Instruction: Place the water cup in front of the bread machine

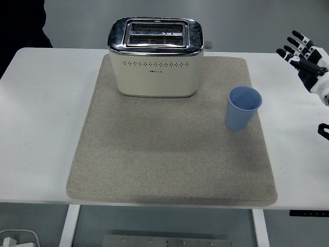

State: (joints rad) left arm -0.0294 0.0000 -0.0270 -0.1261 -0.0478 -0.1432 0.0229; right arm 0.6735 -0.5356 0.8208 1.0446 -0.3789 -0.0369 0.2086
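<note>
One water cup (243, 107) stands upright on the beige mat (169, 154), to the right of the bread machine (156, 57) and slightly nearer the tabletop's (41, 128) front edge than the machine's front face; the two are well apart. The cup is pale blue, open at the top, tapering toward its base, and no contents are visible. It is judged to be light, thin-walled plastic: stiff enough to hold, yet liable to flex or tip under a hard or off-centre squeeze, with a smooth and possibly slippery wall. The recommended hold is around the side wall at mid-height, thumb opposing fingers, applied from the side facing away from the bread machine. The right hand (307, 57) is farther right of the bread machine than the cup, raised above the tabletop's right edge, fingers spread and extended, grasping nothing and touching nothing. The left hand is not visible. The mat area directly in front of the bread machine is unoccupied and serves as the placement zone.
</note>
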